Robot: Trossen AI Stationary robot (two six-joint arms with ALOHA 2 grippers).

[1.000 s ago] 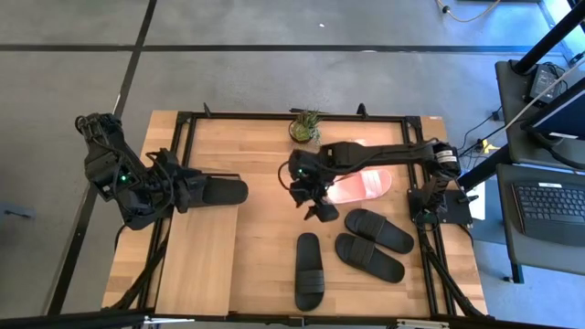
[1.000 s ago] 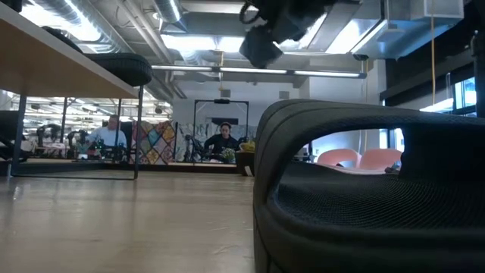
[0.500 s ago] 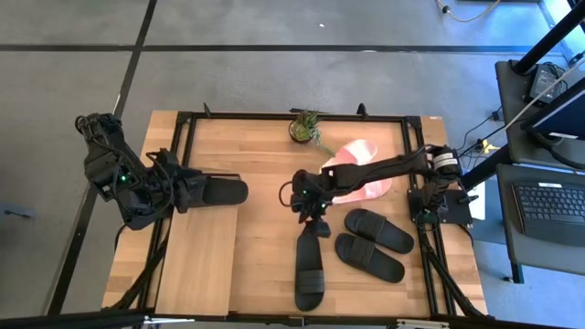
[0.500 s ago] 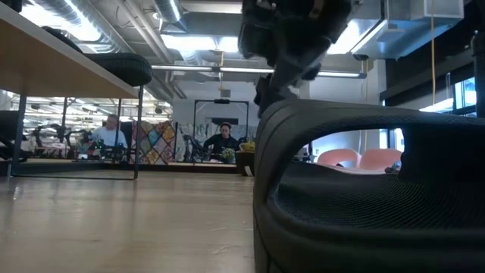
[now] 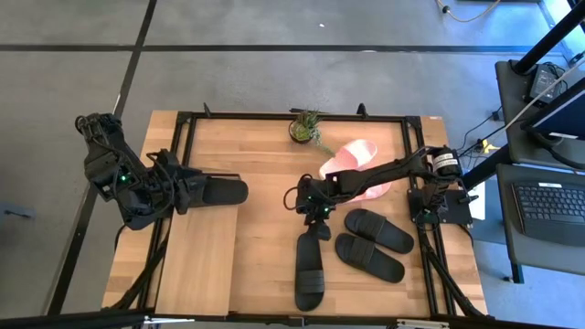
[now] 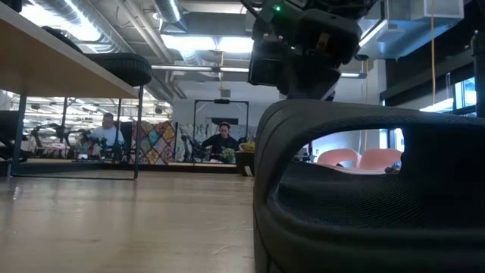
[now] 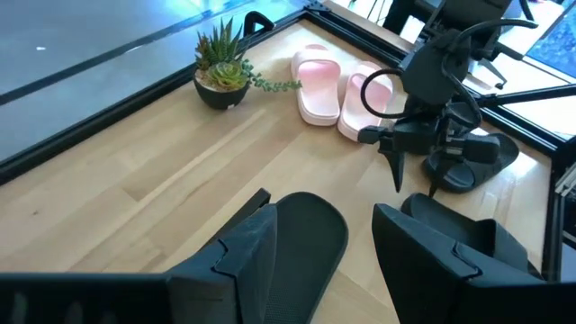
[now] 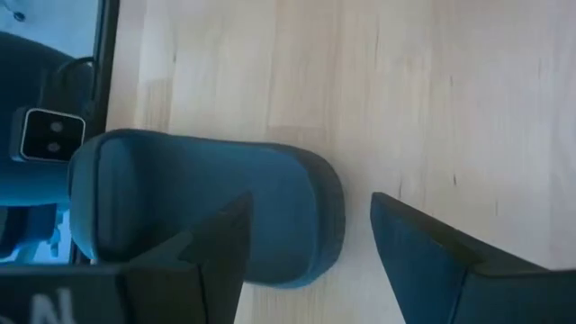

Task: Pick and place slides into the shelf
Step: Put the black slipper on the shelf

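Note:
A black slide (image 5: 225, 192) lies sole down on the far end of the light-wood shelf (image 5: 201, 256) at the table's left. My left gripper (image 5: 201, 192) is open, with its fingers on either side of that slide's end (image 7: 306, 236). Another black slide (image 5: 309, 270) lies on the table near the front edge. My right gripper (image 5: 313, 219) hangs open just above this slide's far end (image 8: 216, 202) and points down at it. Two more black slides (image 5: 375, 242) lie to the right. Two pink slides (image 7: 342, 85) lie side by side behind them.
A small potted plant (image 5: 306, 128) stands at the table's far edge. The black frame rail (image 5: 292, 117) runs around the tabletop. In the low view the near black slide (image 6: 364, 189) fills the foreground, and people sit in the room beyond the table.
My right gripper has come down and a little toward the table's near edge, from beside the pink slides to just over the far end of the near black slide. Its wrist has rolled on the way. Its fingers have stayed open.

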